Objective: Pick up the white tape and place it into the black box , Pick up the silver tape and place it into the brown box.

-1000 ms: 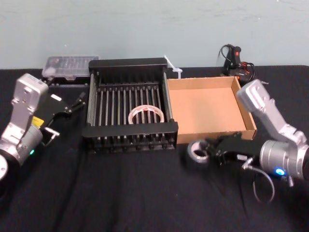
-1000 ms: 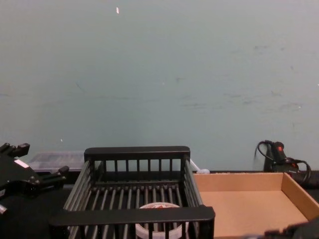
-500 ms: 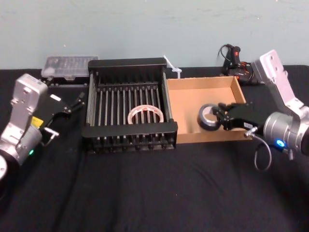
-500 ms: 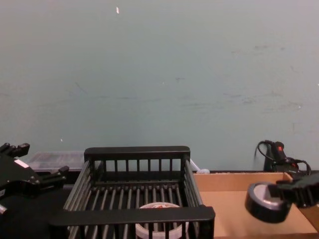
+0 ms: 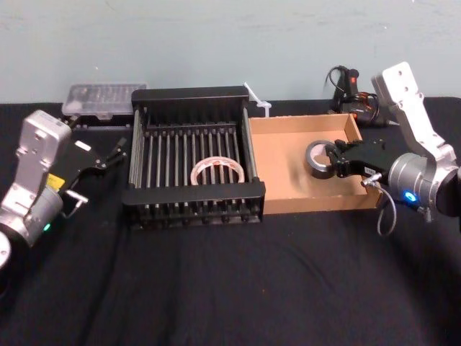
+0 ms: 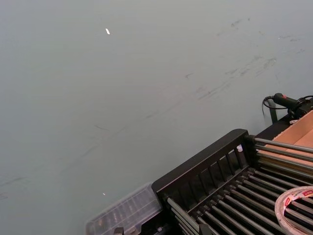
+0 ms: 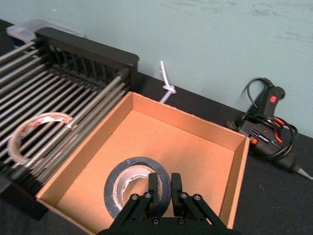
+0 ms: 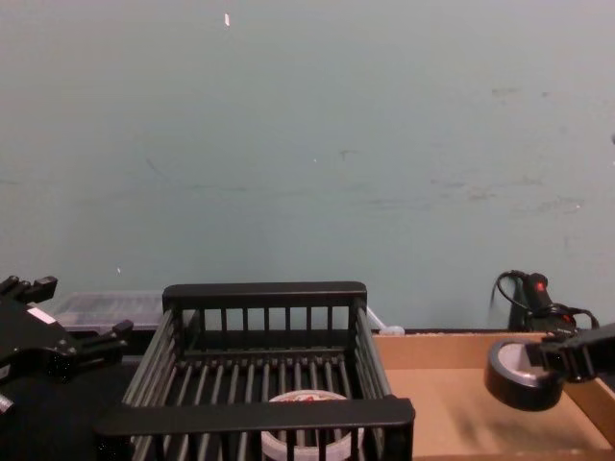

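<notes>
The right hand (image 5: 334, 160) is clenched on the silver tape (image 5: 318, 159), its two fingers (image 7: 153, 186) pinching the right wall of the roll from the right. The roll is held over the right part of the brown box (image 5: 284, 173), inside the box's outline. In the chest view it hangs tilted above the cardboard floor, and the right edge of that view cuts off the arm behind it. From the right wrist view it cannot be determined whether the roll's underside touches the floor. The white tape (image 5: 196, 171) lies flat on the slatted bottom of the black box (image 5: 191, 194), right of centre and toward the near side. In the chest view the crate's near rim hides its lower part, and the left wrist view cuts it off at the frame edge. The black box stands on the desk (image 5: 216, 281) with its right wall against the brown box. The left hand (image 5: 108, 158) is released and empty, parked left of the black box. A clear plastic case (image 5: 103, 97) lies at the far left.
</notes>
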You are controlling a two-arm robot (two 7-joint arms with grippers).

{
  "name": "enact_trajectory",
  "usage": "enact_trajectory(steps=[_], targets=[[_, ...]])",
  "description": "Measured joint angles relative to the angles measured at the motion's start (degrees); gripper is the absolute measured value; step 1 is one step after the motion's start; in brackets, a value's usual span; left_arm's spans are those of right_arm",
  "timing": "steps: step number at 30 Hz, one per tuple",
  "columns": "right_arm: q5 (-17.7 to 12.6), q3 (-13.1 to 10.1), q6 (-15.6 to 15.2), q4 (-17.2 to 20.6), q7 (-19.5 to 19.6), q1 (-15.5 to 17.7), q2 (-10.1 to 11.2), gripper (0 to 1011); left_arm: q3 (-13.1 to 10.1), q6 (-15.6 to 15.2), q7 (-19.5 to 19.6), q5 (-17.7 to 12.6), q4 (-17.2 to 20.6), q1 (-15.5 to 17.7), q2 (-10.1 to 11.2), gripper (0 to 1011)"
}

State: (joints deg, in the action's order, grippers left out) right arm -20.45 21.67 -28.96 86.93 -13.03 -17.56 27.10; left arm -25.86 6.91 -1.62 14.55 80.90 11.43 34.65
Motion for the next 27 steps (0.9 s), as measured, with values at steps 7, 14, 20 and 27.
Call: enact_trajectory(steps=[7,14,20,27], targets=[[1.24,-0.6,-0.13,-2.74,0.91,-1.15,-1.79,159,0.0,0.0,0.0,0.0,0.0,0.0,0.0,1001],[1.48,-1.28,0.14,-3.57,1.1,-1.28,-2.5,159,0.0,0.0,0.0,0.0,0.0,0.0,0.0,1001],[1.48,-1.11,0.14,-3.49,1.11,-1.28,-2.38,159,0.0,0.0,0.0,0.0,0.0,0.0,0.0,1001],[1.47,-1.01,0.14,-3.39,1.09,-1.27,-2.33,237,0.0,0.0,0.0,0.0,0.0,0.0,0.0,1001]])
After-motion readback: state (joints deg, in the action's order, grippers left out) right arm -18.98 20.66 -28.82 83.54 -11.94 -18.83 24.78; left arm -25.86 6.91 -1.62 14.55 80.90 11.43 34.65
